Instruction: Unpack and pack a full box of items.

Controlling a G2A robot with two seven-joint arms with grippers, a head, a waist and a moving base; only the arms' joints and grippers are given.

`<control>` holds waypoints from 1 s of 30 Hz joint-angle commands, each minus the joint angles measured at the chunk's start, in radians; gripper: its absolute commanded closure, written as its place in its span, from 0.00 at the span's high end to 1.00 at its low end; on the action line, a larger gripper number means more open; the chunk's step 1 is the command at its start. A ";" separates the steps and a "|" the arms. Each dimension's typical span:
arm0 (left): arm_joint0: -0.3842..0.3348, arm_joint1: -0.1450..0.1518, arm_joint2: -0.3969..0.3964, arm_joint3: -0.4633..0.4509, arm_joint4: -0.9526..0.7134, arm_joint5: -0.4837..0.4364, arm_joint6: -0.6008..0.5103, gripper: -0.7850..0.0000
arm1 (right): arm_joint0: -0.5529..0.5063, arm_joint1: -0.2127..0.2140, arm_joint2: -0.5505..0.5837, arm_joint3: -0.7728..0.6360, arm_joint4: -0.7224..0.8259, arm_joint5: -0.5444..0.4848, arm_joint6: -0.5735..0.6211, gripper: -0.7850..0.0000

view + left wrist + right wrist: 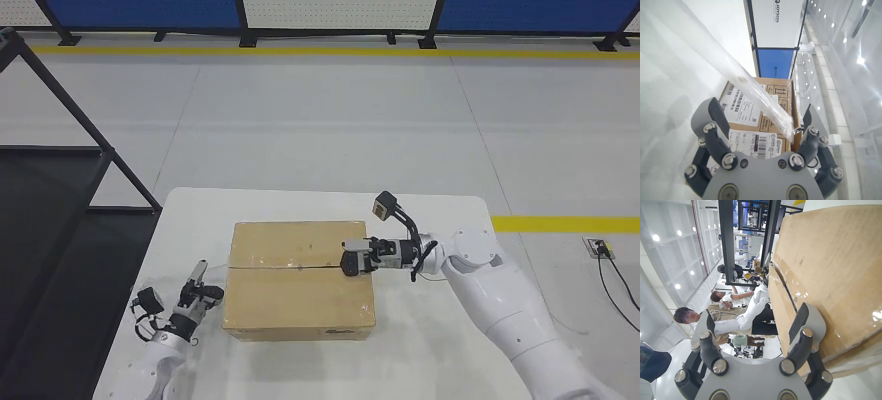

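A brown cardboard box (299, 279) stands in the middle of the white table (440, 345), flaps down, with a slit seam (290, 266) across its top. My right gripper (352, 260) is open over the seam's right end; in the right wrist view one finger (798, 321) lies against the box top (829, 266) by the seam (788, 292). My left gripper (197, 290) is open beside the box's left wall. The left wrist view shows that labelled wall (757, 113) and a loose strip of clear tape (757, 89) slanting between the open fingers (719, 117), gripped by neither.
A black metal frame (75, 180) stands off the table's left edge. The table has bare room right of and behind the box. Grey floor with a yellow line (565, 224) lies beyond.
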 commanded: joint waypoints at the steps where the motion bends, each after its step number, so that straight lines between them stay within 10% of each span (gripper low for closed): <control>1: -0.030 -0.005 0.008 0.030 -0.018 -0.012 0.025 1.00 | -0.001 0.001 0.003 0.000 -0.002 0.000 0.002 1.00; 13: -0.058 -0.027 -0.013 0.059 -0.176 -0.109 0.088 1.00 | -0.012 0.007 0.022 -0.025 -0.026 0.012 0.005 1.00; 30: 0.037 -0.020 -0.202 -0.178 -0.159 -0.194 0.135 1.00 | -0.007 0.000 0.020 -0.023 -0.042 0.019 -0.008 1.00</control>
